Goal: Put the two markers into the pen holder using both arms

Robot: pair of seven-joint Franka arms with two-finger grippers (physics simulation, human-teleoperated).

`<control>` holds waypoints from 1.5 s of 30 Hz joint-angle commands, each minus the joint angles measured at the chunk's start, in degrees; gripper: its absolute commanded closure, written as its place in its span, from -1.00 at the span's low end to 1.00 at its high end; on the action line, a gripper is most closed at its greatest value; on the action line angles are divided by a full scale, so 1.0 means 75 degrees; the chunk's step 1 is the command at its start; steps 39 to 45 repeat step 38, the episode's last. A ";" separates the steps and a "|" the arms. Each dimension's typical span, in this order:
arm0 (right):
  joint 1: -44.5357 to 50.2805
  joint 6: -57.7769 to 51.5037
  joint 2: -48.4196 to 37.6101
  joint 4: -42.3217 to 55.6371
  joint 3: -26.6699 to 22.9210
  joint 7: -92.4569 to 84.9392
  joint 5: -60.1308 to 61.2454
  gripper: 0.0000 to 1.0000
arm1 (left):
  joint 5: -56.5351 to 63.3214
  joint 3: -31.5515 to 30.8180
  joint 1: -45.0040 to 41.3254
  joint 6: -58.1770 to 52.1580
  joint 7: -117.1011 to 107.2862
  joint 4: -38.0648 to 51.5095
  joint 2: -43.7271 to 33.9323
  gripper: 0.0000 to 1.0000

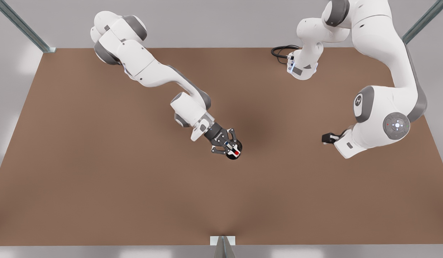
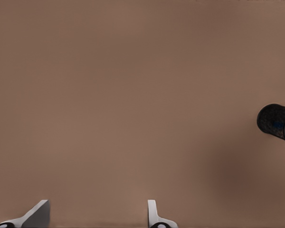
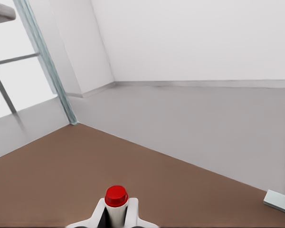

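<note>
Right tool (image 1: 227, 147) is clamped on the red marker (image 3: 116, 202), over the pen holder (image 1: 233, 152) mid-worktop (image 1: 99, 179), which seems to hold the blue marker already. My worry: releasing tilted, snagging the rim. Left tool (image 2: 97, 216) waits spread wide, holding nothing, toward the front view's right edge.

Pen holder (image 1: 235, 156) is mostly covered by the right gripper (image 1: 227, 146) in front view, and in left wrist view its far side is cut off at the edge, w/ a blue patch inside too blurred to ID. Red marker (image 3: 116, 199): lower barrel is hidden btwn the fingers and cut off in right wrist view. Left gripper (image 1: 327, 138) is partly behind its own arm, fingers too small to tell there.
</note>
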 commanded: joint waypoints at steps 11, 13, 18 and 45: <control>-0.0074 0.0054 -0.0104 -0.0560 -0.0001 0.0172 -0.0131 0.57 | -0.0194 0.0000 0.0036 -0.0160 -0.2217 -0.0009 0.0114 -1.00; -0.0039 0.0066 -0.0104 -0.0748 -0.0001 0.0172 -0.0131 0.54 | -0.0194 0.0000 0.0024 -0.0160 -0.2205 -0.0009 0.0126 -1.00; 0.0160 0.0066 -0.0104 -0.1088 0.0011 0.0160 -0.0049 -1.00 | -0.0194 0.0000 0.0036 -0.0160 -0.2205 -0.0009 0.0184 -1.00; -0.3051 -1.4830 -0.2985 0.2769 -0.1747 -0.1375 0.1931 -1.00 | -0.0018 -0.0024 -0.0070 0.0285 -0.0600 0.0214 -0.0379 -1.00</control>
